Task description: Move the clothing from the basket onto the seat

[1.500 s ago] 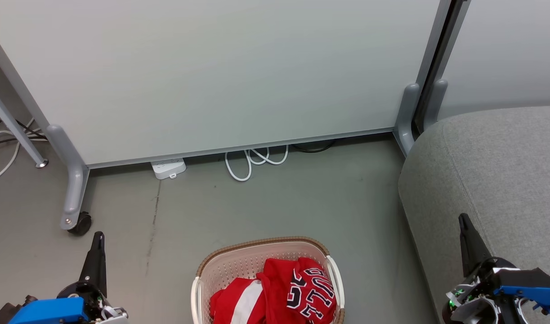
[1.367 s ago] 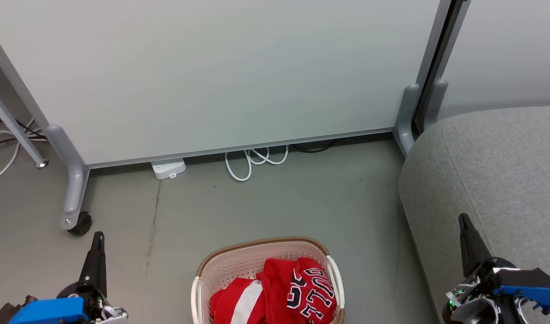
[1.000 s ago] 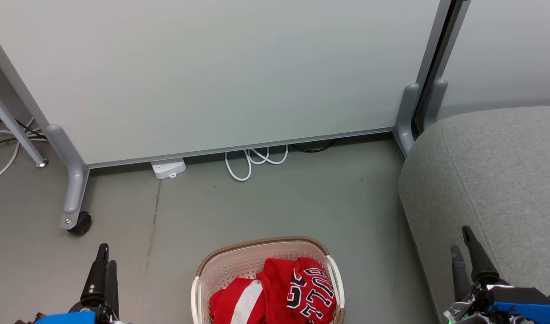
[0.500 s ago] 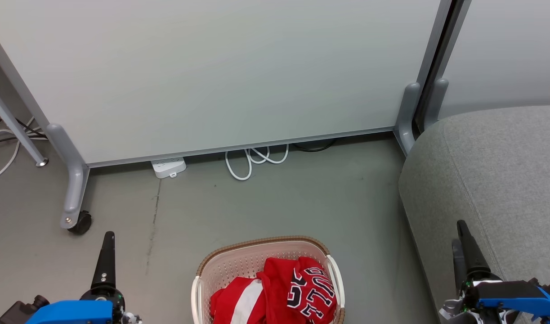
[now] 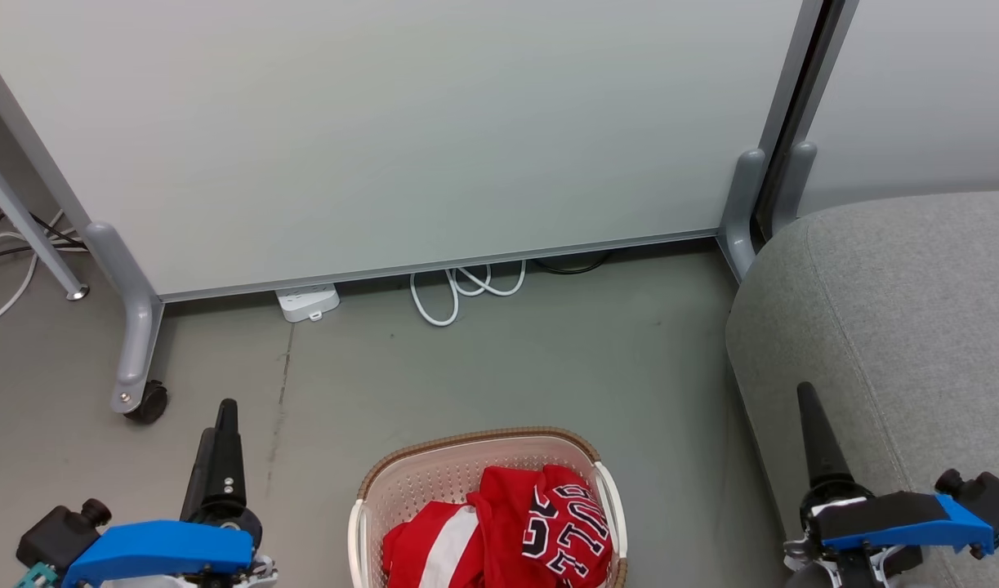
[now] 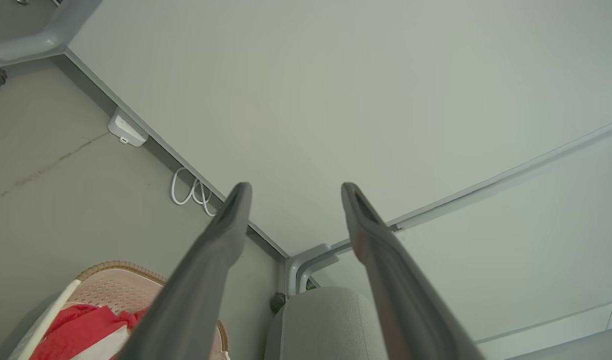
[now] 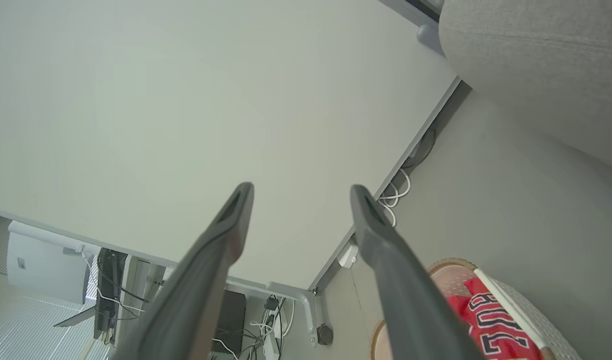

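Partition panel (image 5: 401,131), pale and matt, spans the far side of the head view on grey metal legs (image 5: 131,327), with a second panel (image 5: 916,90) to its right past a dark gap. Floor (image 5: 548,367) grey, smooth, one thin crack (image 5: 280,392) running toward the near edge left of centre. Seat (image 5: 899,310) at right: grey woven upholstery, rounded corner, seam line down its top. Basket (image 5: 474,435) on the floor at bottom centre, left of the seat and apart from it, cream perforated wall, brown woven-look rim, white handles at each side; near part cut off by the frame edge. Clothing (image 5: 499,531) all inside the basket, heaped: jersey (image 5: 568,527) with black-and-white lettering on the right, garment with a broad white stripe (image 5: 438,543) on the left, partly under it. Left tool (image 5: 220,420) at lower left over the floor, left of the basket, fingers pointing toward the panel; left wrist view shows its two fingers well parted, nothing between them. Right tool (image 5: 808,400) at lower right, in front of the seat's near edge; right wrist view shows its fingers likewise spread wide and empty. Neither touches basket or clothing. White cable (image 5: 454,298) looped on the floor at the panel's foot; white power strip (image 5: 307,302) just left of it; black caster (image 5: 148,402) under the left leg.
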{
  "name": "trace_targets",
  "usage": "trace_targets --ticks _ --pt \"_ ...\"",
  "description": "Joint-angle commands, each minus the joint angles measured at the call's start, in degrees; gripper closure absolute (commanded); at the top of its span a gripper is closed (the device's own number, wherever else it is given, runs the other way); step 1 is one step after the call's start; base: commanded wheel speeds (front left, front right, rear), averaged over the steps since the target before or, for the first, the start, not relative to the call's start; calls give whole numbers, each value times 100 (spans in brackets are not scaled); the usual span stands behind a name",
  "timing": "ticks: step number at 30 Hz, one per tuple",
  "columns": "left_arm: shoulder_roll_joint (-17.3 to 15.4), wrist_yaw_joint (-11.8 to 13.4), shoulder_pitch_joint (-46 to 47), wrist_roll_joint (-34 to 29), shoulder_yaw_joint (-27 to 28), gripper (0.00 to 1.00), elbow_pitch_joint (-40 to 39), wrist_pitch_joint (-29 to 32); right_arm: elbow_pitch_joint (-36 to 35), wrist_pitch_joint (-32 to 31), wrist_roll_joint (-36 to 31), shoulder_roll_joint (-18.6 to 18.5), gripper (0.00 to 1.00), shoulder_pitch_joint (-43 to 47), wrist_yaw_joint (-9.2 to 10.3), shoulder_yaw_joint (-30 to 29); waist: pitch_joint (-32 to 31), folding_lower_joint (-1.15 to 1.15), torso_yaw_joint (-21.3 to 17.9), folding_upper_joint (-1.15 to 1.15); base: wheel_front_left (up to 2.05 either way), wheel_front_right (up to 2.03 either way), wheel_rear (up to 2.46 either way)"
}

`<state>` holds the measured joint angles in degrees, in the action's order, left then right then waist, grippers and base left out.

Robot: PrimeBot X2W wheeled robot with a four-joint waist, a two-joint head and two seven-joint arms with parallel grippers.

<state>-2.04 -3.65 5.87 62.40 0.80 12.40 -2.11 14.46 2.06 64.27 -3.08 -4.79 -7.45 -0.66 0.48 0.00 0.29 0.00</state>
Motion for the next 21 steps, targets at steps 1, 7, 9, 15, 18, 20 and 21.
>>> trace_targets --ticks 1,7,9,15,18,20,21 --pt "-58 21 188 -245 -58 0 -115 -59 -104 59 -263 -63 0 -179 -3 68 1 0 0 0 0 0 0" --pt "-63 98 217 -917 -192 0 -123 -179 -114 179 -890 -91 0 -192 -3 218 -2 0 2 0 0 0 0" --pt "-64 109 226 -1165 -245 0 -111 -220 -92 216 -1062 -93 0 -185 -3 246 -4 0 4 0 0 0 0" --pt "-68 167 234 -1763 -378 0 -75 -329 -41 332 -1588 -100 0 -179 -3 328 -10 0 12 0 0 0 0" --pt "-69 190 240 -2019 -426 0 -55 -383 -8 386 -1824 -103 0 -170 -4 360 -15 0 18 0 0 0 0" --pt "-71 200 244 -2175 -450 0 -41 -418 9 417 -1974 -106 0 -162 -4 377 -19 0 23 0 0 0 0" --pt "-72 205 246 -2250 -461 0 -36 -434 19 437 -2046 -109 0 -158 -4 383 -21 0 26 0 0 0 0"
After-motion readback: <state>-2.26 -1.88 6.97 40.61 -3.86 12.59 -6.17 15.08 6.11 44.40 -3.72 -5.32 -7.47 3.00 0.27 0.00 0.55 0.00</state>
